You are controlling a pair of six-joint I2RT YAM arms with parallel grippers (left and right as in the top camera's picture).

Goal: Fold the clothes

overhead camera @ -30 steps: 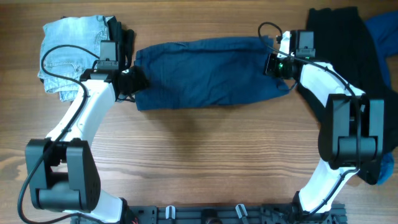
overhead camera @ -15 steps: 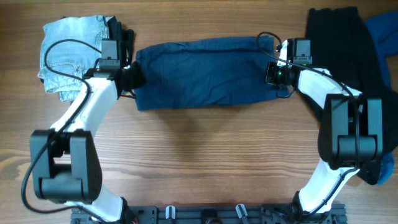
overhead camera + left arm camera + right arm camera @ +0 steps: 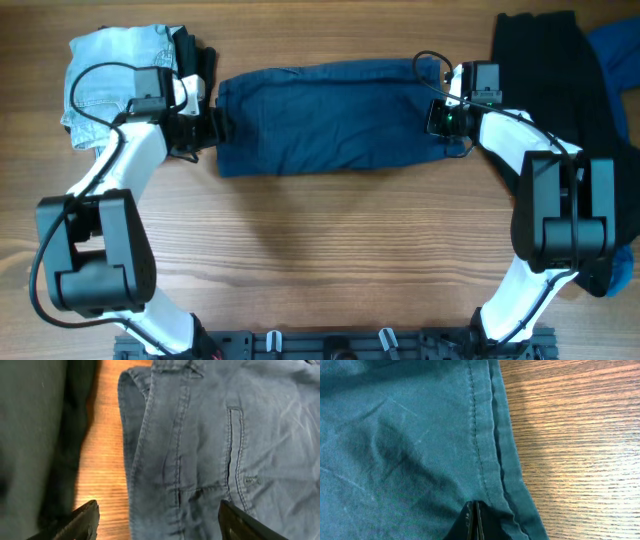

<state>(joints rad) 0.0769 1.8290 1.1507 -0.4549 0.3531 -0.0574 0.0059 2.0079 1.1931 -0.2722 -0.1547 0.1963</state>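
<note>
The dark navy-blue shorts (image 3: pixel 330 118) lie flat and folded lengthwise across the far middle of the table. Their waistband and a pocket show in the left wrist view (image 3: pixel 200 450). My left gripper (image 3: pixel 205 125) is at the shorts' left end, open, with its jaws wide on either side of the waistband edge (image 3: pixel 160 527) and holding nothing. My right gripper (image 3: pixel 441 118) is at the shorts' right end. In the right wrist view (image 3: pixel 474 522) its jaws are pressed together on a pinch of the fabric just inside the stitched hem (image 3: pixel 485 435).
A pale light-blue denim garment (image 3: pixel 110 80) lies folded at the far left, with a black garment (image 3: pixel 195 55) beside it, also in the left wrist view (image 3: pixel 45 435). A large black garment (image 3: pixel 545 70) and a blue cloth (image 3: pixel 615 50) lie at the far right.
My left gripper has stayed at the shorts' waist end and has opened wider. My right gripper shifted slightly down, then stayed put. The shorts have barely moved.
</note>
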